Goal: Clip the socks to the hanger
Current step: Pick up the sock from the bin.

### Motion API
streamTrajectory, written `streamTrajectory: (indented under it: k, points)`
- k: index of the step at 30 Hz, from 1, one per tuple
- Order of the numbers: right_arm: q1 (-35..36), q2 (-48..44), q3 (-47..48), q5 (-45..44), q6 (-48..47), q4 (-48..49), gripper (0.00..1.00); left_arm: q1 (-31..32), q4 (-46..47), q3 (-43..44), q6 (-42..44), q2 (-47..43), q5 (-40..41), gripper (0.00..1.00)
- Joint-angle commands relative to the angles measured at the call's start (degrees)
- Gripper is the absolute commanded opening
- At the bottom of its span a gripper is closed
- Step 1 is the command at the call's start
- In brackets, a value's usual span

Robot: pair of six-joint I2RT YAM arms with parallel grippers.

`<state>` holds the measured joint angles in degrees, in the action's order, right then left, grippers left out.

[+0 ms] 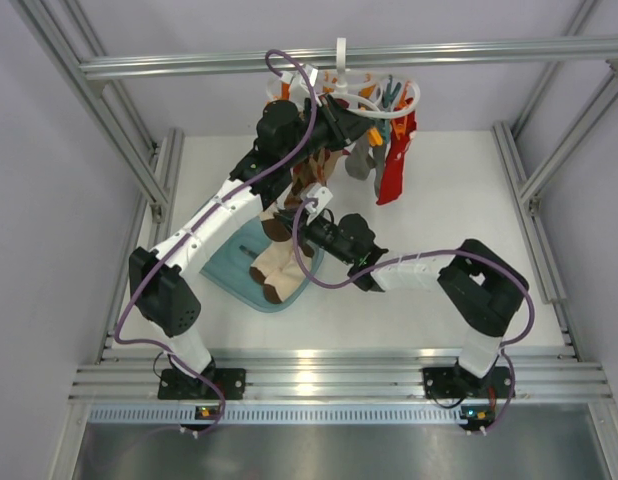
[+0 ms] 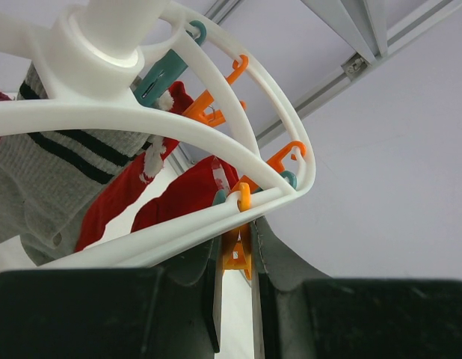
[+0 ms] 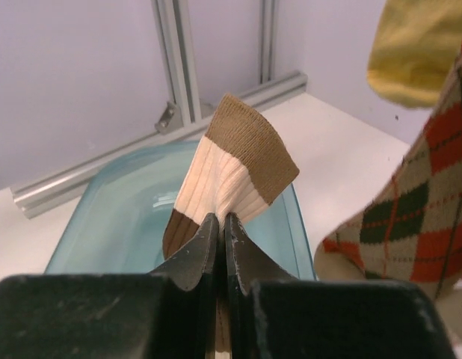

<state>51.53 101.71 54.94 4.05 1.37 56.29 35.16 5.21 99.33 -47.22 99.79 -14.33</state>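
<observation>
Overhead view: a white plastic hanger (image 1: 401, 108) with orange and teal clips hangs by its hook from the frame bar (image 1: 189, 65) at the top centre of the frame; a red sock (image 1: 394, 168) and a grey sock (image 1: 360, 162) dangle from it on the right. The left arm rises from the lower left to the hanger, the left gripper (image 1: 341, 116) at its ring. The right arm bends in from the lower right, the right gripper (image 1: 287, 222) over a teal tub (image 1: 224, 268) that rests on the white worktop (image 1: 459, 200), left of centre.

Left wrist view: the hanger ring crosses the frame from upper left to centre right; the left gripper (image 2: 237, 232), at the bottom centre, is clamped on an orange clip (image 2: 237, 256) that hangs just under the ring, one finger on each side of it. The grey sock, with dark stripes, and the red sock fill the left of the frame.

Right wrist view: the right gripper (image 3: 220, 224), at the bottom centre, has its fingers pressed together on a cream-and-tan sock (image 3: 231, 164); the sock stands up from the fingertips, its tan band uppermost, a darker brown patch at the lower left. The tub lies behind and below it. An argyle sock (image 3: 410, 224) shows at the right edge, a mustard sock (image 3: 418, 45) in the upper right corner; the held sock is well apart from the hanger.
</observation>
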Motion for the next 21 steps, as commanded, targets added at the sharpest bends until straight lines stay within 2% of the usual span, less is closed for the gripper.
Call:
streamTrajectory:
  k: [1,7,17,21]
  points:
    - [-1.16,-3.18,-2.81,-1.24,1.44,4.53,0.0,-1.32,3.66,2.01,-0.24,2.78,1.14,0.0]
    - [-1.95,-7.58,-7.74,-1.77,3.37,4.44,0.0,-1.41,3.75,1.92,0.11,2.87,1.06,0.0]
    - [-5.73,-13.2,-5.28,-3.61,5.66,1.37,0.0,-1.67,3.66,2.45,0.64,3.13,1.58,0.0]
    - [-6.79,-17.68,-8.08,-3.27,6.9,-0.66,0.0,-1.76,3.4,2.71,1.17,2.96,1.58,0.0]
